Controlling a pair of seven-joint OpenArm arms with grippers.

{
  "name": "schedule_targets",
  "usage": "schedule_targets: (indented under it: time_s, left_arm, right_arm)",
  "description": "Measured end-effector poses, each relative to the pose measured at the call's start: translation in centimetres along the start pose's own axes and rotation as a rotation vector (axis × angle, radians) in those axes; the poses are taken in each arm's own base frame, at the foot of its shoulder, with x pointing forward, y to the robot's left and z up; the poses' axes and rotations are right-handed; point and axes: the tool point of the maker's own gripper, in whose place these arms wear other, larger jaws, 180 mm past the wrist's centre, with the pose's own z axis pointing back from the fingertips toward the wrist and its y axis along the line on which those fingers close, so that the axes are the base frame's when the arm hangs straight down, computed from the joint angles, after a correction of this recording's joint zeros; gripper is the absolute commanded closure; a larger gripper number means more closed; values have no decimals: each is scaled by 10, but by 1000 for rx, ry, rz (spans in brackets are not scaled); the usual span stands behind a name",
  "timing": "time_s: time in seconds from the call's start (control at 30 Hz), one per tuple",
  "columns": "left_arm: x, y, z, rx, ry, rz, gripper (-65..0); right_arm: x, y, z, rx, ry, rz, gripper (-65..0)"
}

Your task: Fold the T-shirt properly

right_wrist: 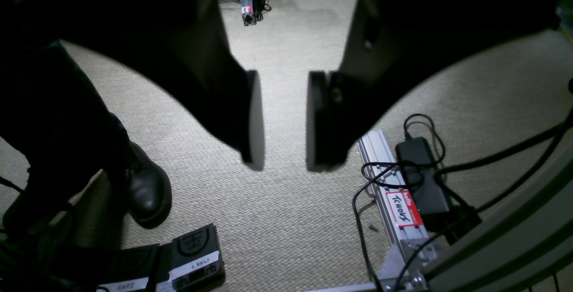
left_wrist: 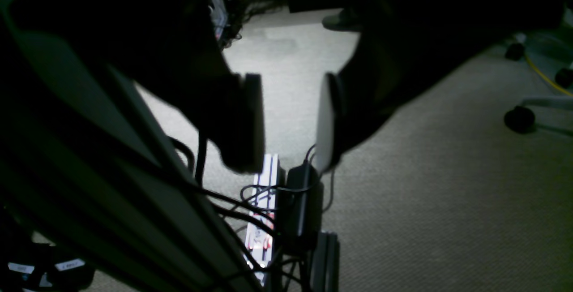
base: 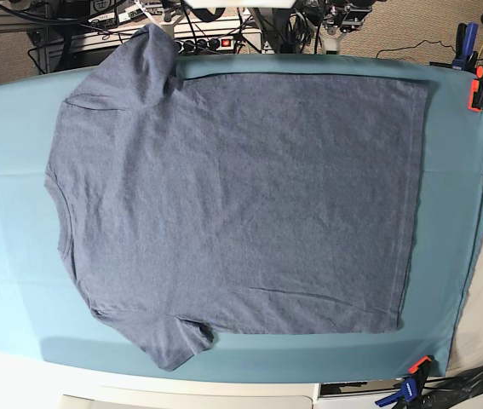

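The T-shirt point(base: 241, 204) lies spread flat on the teal cloth in the base view, plain slate-blue side up. Its collar is at the left, its hem at the right, and one sleeve points to the far edge and one to the near edge. Both grippers show at the far edge of the base view. In the left wrist view my left gripper point(left_wrist: 288, 164) hangs open over the carpet with nothing between its fingers. My right gripper point(right_wrist: 285, 162) is likewise open and empty above the floor. The shirt appears in neither wrist view.
The teal cloth point(base: 11, 239) is held by orange clamps point(base: 480, 85) at the right corners. Below the grippers are an aluminium rail point(right_wrist: 380, 166), a black power brick point(right_wrist: 421, 175) with cables, a black shoe point(right_wrist: 147, 189), a foot pedal point(right_wrist: 197, 251) and chair casters point(left_wrist: 519, 118).
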Motion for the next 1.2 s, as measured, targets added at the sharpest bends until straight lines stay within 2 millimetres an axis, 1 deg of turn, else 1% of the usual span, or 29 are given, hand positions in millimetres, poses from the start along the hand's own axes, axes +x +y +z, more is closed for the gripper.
schedule_targets:
  time_s: [0.13,0.33,0.43,0.57,0.6,0.67,0.77,0.83,0.97,1.1,1.2]
  left_arm:
    - [-2,0,0,0,8,0,-184]
    - [-2,0,0,0,8,0,-184]
    - [-2,0,0,0,8,0,-184]
    - [-6,8,1,4,13,44,-184]
    - [-10,13,1,6,15,48,-184]
    - [-23,22,2,-2,29,45,-184]
    - [-52,39,4,15,62,43,-184]
    - [-66,48,7,28,72,41,-184]
    - [-85,66,14,45,74,48,-184]
    - [-116,93,32,77,136,18,-184]
    - [-130,112,51,80,127,-40,-184]
  right_arm:
    - [0,-2,0,-4,-1,27,-172]
    - [1,-17,0,-28,-2,29,-172]
    - [-3,-20,0,-31,3,31,-172]
    - [-13,-22,0,-35,10,60,-172]
    - [-16,-24,1,-39,7,81,-172]
    - [-26,-30,2,-48,7,92,-172]
    - [-41,-38,5,-64,5,103,-172]
    - [-49,-43,8,-70,-6,110,-172]
    - [-60,-64,16,-100,-40,134,-172]
    - [-75,-90,30,-142,-60,172,-172]
    - [-85,-109,45,-164,-92,217,-172]
